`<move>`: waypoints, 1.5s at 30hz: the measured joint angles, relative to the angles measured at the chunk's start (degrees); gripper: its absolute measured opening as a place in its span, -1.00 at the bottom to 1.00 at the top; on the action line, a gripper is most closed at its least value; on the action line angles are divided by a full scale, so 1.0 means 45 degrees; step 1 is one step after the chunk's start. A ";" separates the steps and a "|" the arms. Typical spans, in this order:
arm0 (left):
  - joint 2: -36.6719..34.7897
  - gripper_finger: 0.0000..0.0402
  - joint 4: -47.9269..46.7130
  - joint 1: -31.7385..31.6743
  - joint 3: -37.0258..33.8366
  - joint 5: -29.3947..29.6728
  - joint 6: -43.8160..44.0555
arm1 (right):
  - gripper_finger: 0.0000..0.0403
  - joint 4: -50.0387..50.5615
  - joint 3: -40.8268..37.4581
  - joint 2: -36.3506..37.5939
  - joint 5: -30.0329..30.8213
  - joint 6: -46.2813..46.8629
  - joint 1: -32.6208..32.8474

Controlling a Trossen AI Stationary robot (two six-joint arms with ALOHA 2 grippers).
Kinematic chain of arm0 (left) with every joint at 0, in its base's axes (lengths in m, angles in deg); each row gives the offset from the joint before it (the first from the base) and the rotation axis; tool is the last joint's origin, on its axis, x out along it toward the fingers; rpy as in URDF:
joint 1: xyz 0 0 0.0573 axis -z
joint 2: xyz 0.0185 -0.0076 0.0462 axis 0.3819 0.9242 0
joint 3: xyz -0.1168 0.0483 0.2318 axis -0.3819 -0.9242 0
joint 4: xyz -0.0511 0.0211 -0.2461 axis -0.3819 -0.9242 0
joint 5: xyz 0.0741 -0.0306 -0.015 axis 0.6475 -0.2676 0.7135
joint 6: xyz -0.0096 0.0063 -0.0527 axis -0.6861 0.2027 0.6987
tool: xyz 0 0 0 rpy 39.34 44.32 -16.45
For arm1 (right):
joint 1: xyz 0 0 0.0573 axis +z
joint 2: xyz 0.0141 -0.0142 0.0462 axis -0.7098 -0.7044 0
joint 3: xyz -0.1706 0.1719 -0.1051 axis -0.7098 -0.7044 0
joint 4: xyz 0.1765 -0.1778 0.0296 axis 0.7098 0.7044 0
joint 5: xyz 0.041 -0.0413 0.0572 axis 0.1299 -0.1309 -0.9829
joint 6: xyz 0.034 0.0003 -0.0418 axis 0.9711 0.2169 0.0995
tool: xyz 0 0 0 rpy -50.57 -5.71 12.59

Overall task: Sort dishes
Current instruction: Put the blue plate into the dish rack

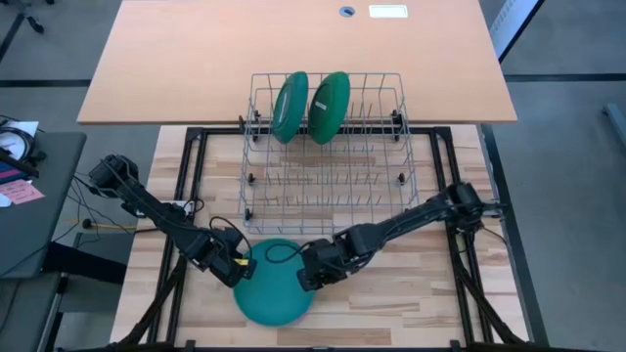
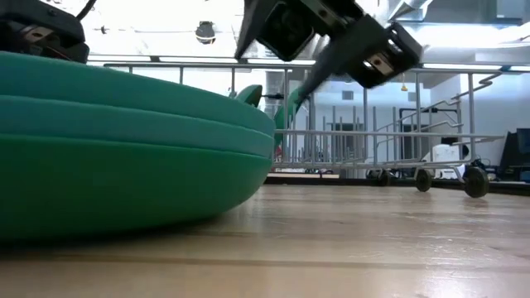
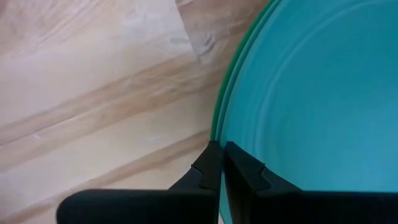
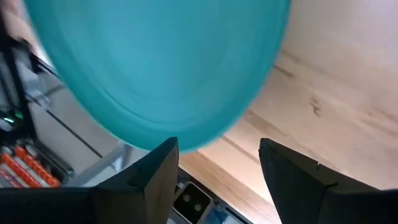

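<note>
Standing upright in the wire rack are two dark green round plates, while a stack of teal plates lies near the bench's front edge, the closed left gripper and open right gripper at its rim.

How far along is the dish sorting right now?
Done: two dark green plates stand upright in the wire rack. In hand: the open right gripper hovers at the teal plate stack; the shut left gripper sits at its edge. Left: the stack.
</note>
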 joint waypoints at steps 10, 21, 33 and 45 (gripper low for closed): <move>0.0000 -0.99 0.0049 0.0000 0.0000 0.0213 -0.0196 | -0.20 0.0204 0.0014 0.0018 0.0701 0.0511 -0.0142; 0.0000 -0.99 0.0073 0.0000 0.0000 0.0386 -0.0257 | -0.39 0.0594 0.0014 0.0013 0.1002 0.0572 -0.0216; 0.0000 -0.99 0.0081 -0.0001 0.0015 0.0362 -0.0373 | -0.17 0.0032 0.0009 -0.0812 0.1049 0.0887 -0.0170; 0.0000 -0.99 0.0078 0.0000 0.0015 0.0318 -0.0534 | -0.59 0.0384 0.0019 -0.0812 0.1414 0.0995 0.0116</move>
